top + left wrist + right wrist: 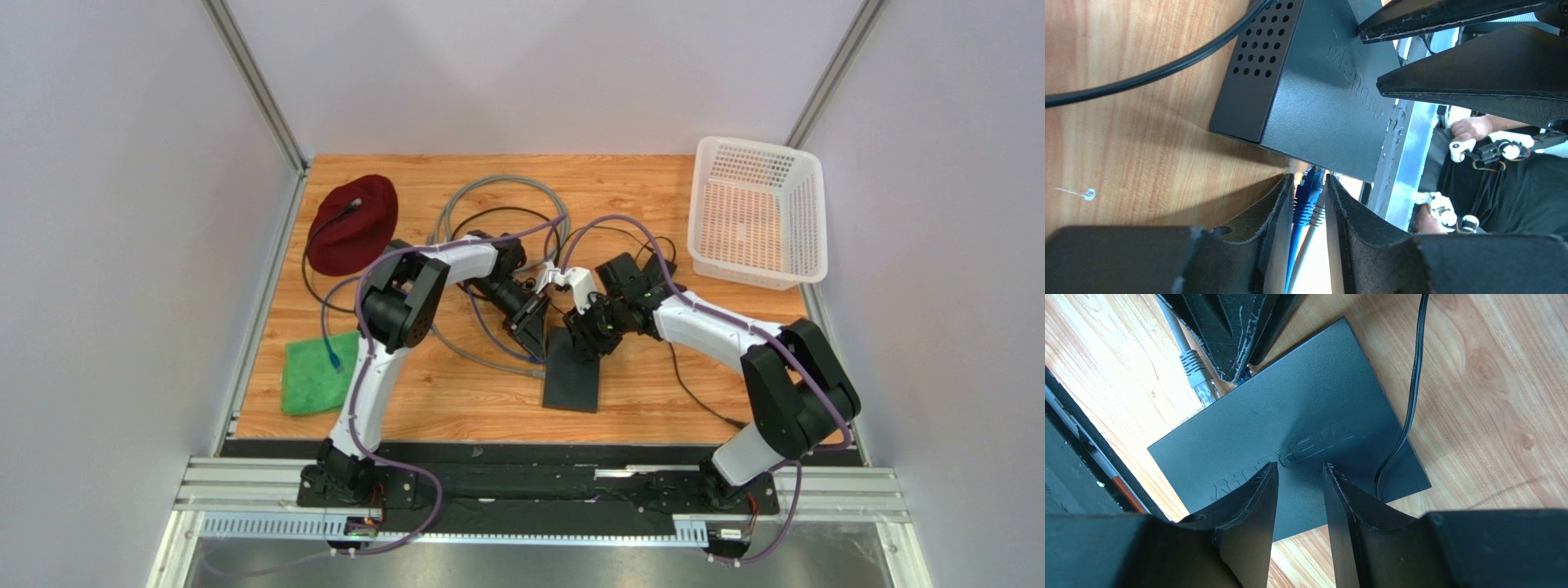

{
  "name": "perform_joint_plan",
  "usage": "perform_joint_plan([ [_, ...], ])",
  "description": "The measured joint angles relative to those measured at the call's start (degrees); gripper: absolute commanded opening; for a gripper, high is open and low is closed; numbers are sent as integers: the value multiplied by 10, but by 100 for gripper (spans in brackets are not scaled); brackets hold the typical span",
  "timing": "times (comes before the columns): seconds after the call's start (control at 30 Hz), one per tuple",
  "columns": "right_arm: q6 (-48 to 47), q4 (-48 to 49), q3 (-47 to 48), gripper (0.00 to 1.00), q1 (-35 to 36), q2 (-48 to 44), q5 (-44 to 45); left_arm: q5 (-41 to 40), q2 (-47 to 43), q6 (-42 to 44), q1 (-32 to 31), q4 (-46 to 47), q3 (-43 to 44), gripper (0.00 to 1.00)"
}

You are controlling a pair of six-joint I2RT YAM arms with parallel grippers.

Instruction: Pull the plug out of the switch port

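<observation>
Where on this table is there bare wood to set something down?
Bare wood: the front strip between the green cloth and the switch; also right of the switch, crossed by one thin black cable. Crowded: the centre, where the left gripper, closing on the blue plug, meets the right gripper over the switch, with cable loops behind.

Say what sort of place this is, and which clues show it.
Probably a robotics test cell: left arm and right arm bolted to a metal rail, a wooden table boxed in by plain grey panels.
</observation>
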Motion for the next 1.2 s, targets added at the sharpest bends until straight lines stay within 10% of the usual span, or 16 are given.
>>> perform_joint_plan([
  [0.43, 2, 3, -5, 40, 0, -4, 1, 28, 28, -9, -1, -21, 19, 0],
  [1.2, 1, 7, -5, 40, 0, -5, 16, 31, 74, 37, 0, -103, 111, 0],
])
